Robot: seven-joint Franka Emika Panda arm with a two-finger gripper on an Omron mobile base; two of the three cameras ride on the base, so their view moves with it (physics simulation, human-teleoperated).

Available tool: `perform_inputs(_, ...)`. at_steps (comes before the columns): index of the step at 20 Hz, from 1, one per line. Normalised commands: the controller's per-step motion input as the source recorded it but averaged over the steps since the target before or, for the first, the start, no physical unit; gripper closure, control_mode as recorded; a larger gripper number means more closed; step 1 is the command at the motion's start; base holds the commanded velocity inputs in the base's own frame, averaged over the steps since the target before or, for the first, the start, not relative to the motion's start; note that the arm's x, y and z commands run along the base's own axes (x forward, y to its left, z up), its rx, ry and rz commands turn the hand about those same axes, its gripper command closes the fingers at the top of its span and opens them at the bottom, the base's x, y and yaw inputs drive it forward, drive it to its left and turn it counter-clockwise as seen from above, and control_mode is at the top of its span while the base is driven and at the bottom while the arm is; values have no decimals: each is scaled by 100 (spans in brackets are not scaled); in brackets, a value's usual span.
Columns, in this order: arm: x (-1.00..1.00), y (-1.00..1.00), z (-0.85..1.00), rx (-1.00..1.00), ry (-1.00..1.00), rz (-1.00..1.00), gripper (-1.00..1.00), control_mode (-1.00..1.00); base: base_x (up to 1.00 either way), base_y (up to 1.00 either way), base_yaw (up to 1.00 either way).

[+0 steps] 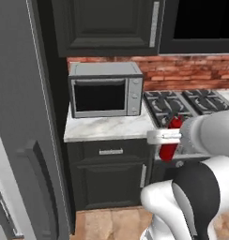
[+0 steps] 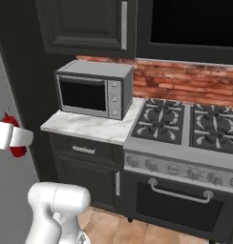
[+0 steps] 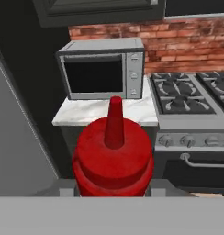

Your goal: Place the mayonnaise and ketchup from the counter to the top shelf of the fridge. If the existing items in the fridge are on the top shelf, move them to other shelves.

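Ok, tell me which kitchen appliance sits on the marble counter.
The microwave: the silver box with a dark door resting on the white marble counter. The stove stands beside the counter, with burners on top.

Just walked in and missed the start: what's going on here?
The robot arm is carrying the ketchup, a red squeeze bottle, with its gripper shut on it and the bottle lifted off the counter. It hangs in front of the dark cabinets, between the fridge on the left and the stove. A microwave sits on the marble counter. The ketchup is not yet in the fridge.
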Motion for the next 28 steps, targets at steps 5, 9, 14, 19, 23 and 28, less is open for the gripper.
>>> perform_inputs(5,0,0,0,0,0,0,100,100,-97,15,70)
perform_inputs(9,0,0,0,0,0,0,100,100,-74,53,80)
perform_inputs(14,0,0,0,0,0,0,100,100,-23,92,62)
perform_inputs(19,0,0,0,0,0,0,100,100,55,100,20)
perform_inputs(23,0,0,0,0,0,0,100,100,94,100,0)
perform_inputs(28,0,0,0,0,0,0,100,100,100,93,-16)
